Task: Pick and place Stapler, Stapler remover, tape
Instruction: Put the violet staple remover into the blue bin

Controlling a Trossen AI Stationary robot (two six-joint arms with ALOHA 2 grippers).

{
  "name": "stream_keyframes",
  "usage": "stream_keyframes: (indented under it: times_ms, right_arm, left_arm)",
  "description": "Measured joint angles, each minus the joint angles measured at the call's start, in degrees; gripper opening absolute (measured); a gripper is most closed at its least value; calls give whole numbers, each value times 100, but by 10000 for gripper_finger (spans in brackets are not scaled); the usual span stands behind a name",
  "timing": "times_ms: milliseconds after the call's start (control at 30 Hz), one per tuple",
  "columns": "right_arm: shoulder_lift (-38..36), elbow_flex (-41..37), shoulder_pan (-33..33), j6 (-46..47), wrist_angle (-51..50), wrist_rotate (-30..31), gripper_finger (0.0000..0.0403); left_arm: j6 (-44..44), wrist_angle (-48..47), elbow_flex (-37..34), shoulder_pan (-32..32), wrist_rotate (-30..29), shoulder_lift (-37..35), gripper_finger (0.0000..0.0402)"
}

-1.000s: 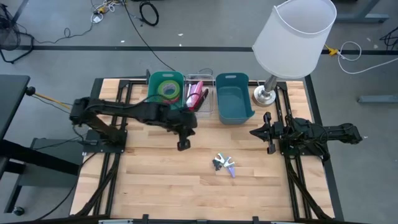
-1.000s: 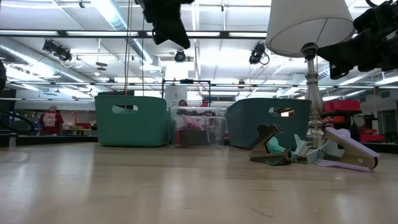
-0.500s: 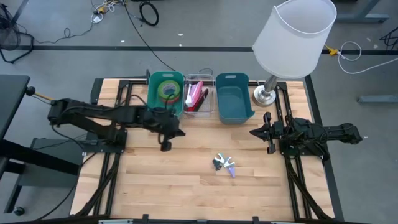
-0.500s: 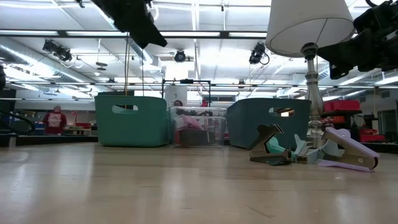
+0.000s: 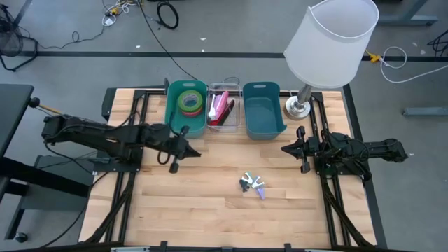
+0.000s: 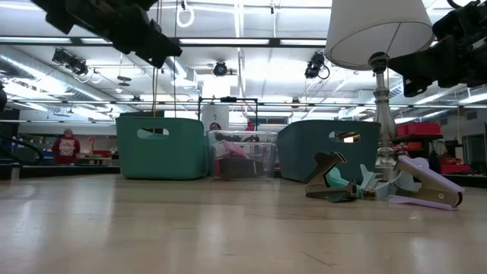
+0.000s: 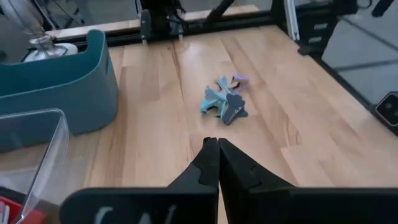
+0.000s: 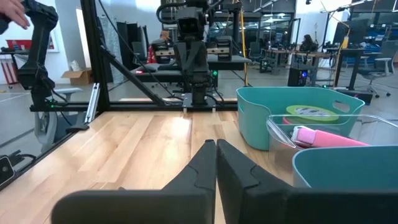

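The left gripper [image 5: 173, 166] hung over the bench [image 5: 210, 203] in front of the green bin [image 5: 171, 115], its fingers [image 7: 214, 163] pressed together and holding nothing. In that green bin lay the roll of tape [image 5: 189, 101]. Just beside it, the clear middle container [image 5: 238, 105] held the pink stapler [image 5: 218, 110]. Next came the blue bin [image 5: 262, 119], and past it the lamp [image 5: 332, 42] stood at the bench's far right corner. Nearer the front, well apart from the bins, the staple removers [image 5: 252, 184] lay in a small cluster on the wood, a teal one between a dark one and a lilac one [image 6: 426, 190]. The right gripper [image 5: 287, 148] waited above the bench's right side, pointing toward the centre, fingers [image 8: 214, 163] likewise closed and empty.
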Motion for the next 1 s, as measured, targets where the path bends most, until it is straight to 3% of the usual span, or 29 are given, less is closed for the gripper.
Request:
stream_keyframes:
  times_ms: [567, 1000]
  right_arm:
    - [0, -1, 1, 0, 1, 0, 16]
    - [0, -2, 2, 0, 2, 0, 16]
  left_arm:
    - [-492, 2659, -1789, -4, -2, -1196, 1]
    - [-652, 2874, -2423, -4, 282, -2018, 1]
